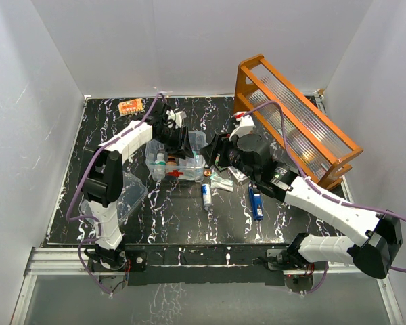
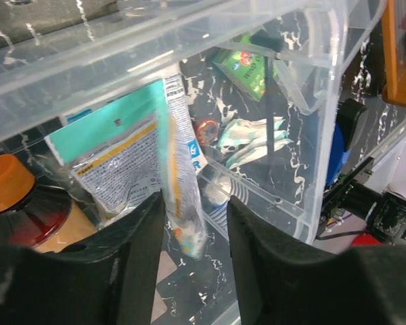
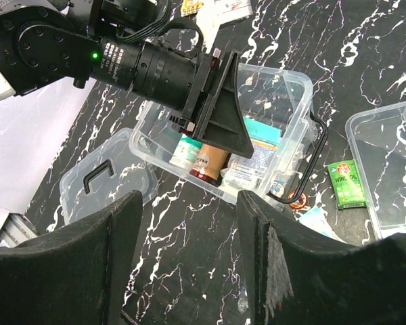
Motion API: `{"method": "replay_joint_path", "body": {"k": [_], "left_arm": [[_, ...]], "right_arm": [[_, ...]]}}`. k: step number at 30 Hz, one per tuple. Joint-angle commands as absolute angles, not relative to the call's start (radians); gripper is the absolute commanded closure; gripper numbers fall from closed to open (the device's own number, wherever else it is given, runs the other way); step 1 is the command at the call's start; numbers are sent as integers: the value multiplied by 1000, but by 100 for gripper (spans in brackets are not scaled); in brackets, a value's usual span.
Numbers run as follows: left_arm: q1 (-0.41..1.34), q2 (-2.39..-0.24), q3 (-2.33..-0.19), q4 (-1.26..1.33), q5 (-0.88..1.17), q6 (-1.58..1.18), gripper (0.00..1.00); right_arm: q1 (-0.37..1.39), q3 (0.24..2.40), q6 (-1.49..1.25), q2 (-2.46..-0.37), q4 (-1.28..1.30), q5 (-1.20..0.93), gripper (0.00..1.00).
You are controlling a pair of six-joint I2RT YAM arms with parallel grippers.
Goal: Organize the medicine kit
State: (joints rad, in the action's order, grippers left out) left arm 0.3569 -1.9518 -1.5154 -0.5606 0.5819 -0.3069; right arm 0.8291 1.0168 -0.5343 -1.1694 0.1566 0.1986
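Only the left wrist view shows a sachet (image 2: pixel 179 169) standing between the left gripper's (image 2: pixel 196 203) parted jaws. That arm dips into the medicine kit (image 1: pixel 183 173) mid-counter (image 1: pixel 155 210) — the right gripper (image 3: pixel 189 196) hovers beside it, partly open, empty.

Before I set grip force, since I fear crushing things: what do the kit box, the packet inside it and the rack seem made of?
Kit box: clear rigid plastic, glossy; contents show through. Packet: thin printed film, shiny, bent; plastic or foil, unclear. Rack: orange frame, probably painted wood, with ribbed clear panels.
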Motion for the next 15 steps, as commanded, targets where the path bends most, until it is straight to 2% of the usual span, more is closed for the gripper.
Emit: {"method": "replay_joint_path", "body": {"k": [1, 11, 15], "left_arm": [[349, -1924, -1522, -610, 510, -303, 57], [348, -1910, -1568, -701, 314, -293, 55], [349, -1889, -1566, -692, 313, -293, 55]], "right_arm": [[825, 1009, -546, -1153, 120, 197, 44], [824, 1005, -546, -1154, 118, 207, 43], [825, 1002, -548, -1158, 118, 210, 43]]}}
